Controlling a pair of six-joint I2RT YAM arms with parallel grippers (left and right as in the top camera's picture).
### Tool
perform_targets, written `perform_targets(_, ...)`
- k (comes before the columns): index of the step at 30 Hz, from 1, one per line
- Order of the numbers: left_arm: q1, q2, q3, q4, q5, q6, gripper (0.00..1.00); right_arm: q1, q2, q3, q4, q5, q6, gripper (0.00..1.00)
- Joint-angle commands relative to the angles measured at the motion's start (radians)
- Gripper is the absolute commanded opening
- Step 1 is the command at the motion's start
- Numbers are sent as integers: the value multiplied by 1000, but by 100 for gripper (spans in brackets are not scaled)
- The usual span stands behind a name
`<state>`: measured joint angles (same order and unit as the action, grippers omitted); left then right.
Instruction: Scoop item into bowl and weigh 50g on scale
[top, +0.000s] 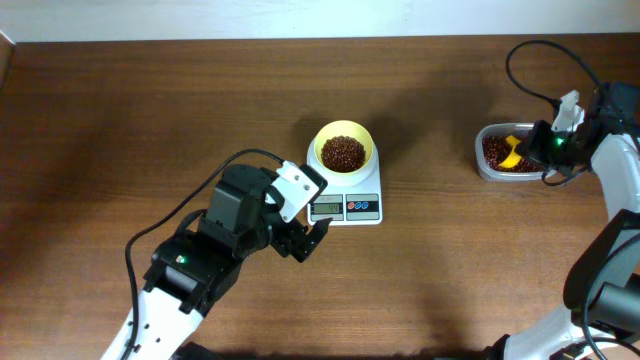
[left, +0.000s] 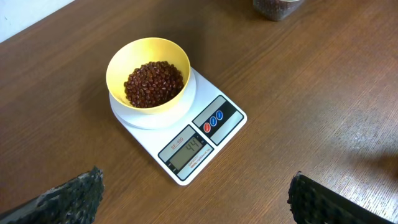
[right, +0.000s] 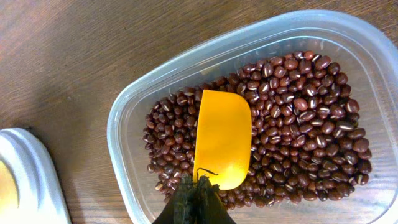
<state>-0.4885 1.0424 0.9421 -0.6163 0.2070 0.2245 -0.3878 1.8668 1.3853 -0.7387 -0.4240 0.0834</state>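
Observation:
The pale-yellow bowl holds red-brown beans and sits on the white scale. In the left wrist view the bowl is on the scale, whose display reads 44. My left gripper is open and empty, just in front of the scale; its fingertips are wide apart. My right gripper is shut on the handle of the bright yellow scoop, which lies on the beans in the clear tub.
The clear tub's rim is near the right edge of the table. A black cable loops behind the right arm. The scale's corner shows at the left of the right wrist view.

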Motion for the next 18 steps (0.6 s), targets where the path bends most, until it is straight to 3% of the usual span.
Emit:
perform_targets(1,5,-10,-8,2,14,5,99,-41,15,6,-24,-72,10,4)
perform_targets(7,5,-10,-8,2,14,5,99,-122,-44,13,-43,-106,2,4)
perform_targets(18,5,-10,-8,2,14,5,99,-124,-59,64,-39,-127,-28,4)
